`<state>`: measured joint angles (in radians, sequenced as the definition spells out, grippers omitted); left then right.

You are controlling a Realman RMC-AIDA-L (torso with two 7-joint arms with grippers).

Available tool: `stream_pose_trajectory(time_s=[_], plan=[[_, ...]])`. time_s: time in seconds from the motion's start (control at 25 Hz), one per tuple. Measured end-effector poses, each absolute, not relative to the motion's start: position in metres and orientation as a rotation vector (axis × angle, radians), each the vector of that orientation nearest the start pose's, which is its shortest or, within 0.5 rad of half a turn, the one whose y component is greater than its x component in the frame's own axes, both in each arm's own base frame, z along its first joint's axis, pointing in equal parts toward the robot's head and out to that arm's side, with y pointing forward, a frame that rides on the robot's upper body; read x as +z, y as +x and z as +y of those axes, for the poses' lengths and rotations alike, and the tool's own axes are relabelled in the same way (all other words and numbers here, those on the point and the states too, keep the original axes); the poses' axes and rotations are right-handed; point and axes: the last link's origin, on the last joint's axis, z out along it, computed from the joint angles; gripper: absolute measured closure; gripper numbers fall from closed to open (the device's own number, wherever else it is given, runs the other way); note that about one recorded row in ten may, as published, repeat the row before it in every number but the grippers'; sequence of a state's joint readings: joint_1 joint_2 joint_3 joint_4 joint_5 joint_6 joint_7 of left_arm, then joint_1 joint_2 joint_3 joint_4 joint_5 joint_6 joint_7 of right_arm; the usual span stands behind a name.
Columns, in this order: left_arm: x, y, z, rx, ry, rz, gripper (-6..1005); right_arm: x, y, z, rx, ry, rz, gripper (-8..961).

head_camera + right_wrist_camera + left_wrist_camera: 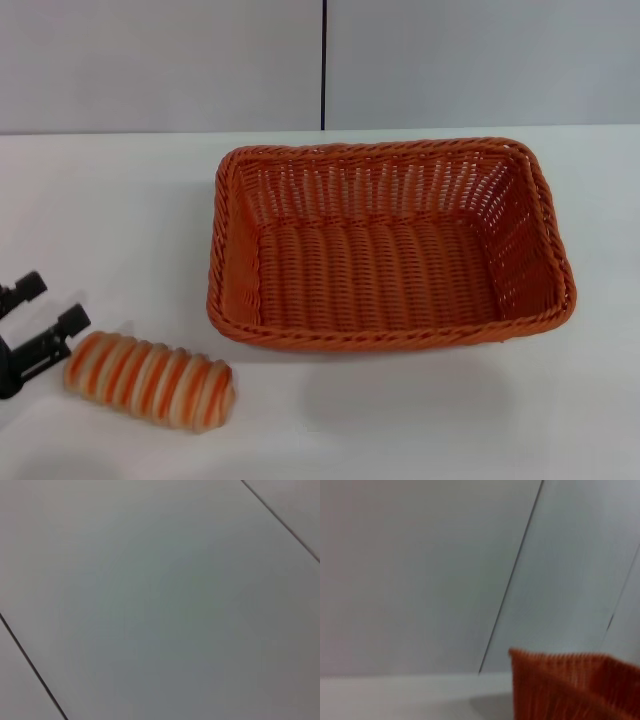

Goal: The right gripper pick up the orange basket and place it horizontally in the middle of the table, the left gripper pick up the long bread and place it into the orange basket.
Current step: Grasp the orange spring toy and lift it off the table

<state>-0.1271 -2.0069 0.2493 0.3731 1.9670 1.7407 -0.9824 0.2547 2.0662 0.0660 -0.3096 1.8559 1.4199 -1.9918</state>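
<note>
A bare lab or test room: a plain white worktop (pixel 400 420) set against a grey panelled wall (pixel 150 60) at 12 o'clock, its dark seam (pixel 324 60) running vertically.

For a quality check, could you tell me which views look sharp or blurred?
Head view: fairly sharp, orange basket and long bread throw soft shadows on the table. Left wrist view: basket corner blurred. Right wrist view: only featureless grey panels.

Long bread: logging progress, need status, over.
Left gripper open, beside the long bread, not gripping. Right gripper out of view. Orange basket empty, mid-table. Nothing between bread and basket.
</note>
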Motion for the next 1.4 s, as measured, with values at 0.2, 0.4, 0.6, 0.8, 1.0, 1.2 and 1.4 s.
stream_pose_trajectory(time_s=[0.2,0.4,0.6,0.8,1.0,1.2,1.4], plan=[[0.03,-0.391,0.172,-0.83,-2.174,-0.87,165,0.12,0.414,0.247,1.206,-1.075,0.875,587],[0.02,-0.394,0.17,-0.78,-2.196,-0.908,166,0.12,0.412,0.251,1.205,-1.089,0.877,587],[0.013,-0.395,0.171,-0.754,-2.216,-0.922,166,0.118,0.411,0.253,1.201,-1.108,0.881,587],[0.012,-0.395,0.171,-0.75,-2.216,-0.927,167,0.118,0.411,0.253,1.2,-1.106,0.883,587],[0.011,-0.396,0.171,-0.746,-2.215,-0.932,171,0.117,0.412,0.254,1.195,-1.102,0.889,587],[0.009,-0.396,0.172,-0.736,-2.226,-0.935,176,0.115,0.412,0.257,1.19,-1.11,0.9,587],[0.007,-0.396,0.172,-0.724,-2.241,-0.94,181,0.115,0.412,0.257,1.189,-1.11,0.901,587]])
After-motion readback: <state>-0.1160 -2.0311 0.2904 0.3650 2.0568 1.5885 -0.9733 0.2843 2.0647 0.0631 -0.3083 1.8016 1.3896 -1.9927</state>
